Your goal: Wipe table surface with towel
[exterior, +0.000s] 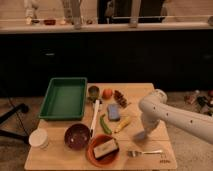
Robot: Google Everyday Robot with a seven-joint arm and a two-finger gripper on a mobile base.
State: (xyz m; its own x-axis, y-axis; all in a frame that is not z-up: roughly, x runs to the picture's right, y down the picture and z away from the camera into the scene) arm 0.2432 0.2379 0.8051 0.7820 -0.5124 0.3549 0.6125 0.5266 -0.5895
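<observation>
While arm reaches over desk [145,92], hand [141,134] sits low at right side.
Hand on towel [140,135]; grip state: cannot tell. Fork [144,152] just in front.

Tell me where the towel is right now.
In the camera view, the towel lies on the table surface, right side, under the gripper, just right of the corn cob.

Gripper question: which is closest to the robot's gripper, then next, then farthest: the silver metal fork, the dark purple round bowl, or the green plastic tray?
From the gripper, low at the table's right side:
1. Silver metal fork, just below it near the front edge.
2. Dark purple round bowl, across to its left.
3. Green plastic tray, far back-left corner.
</observation>
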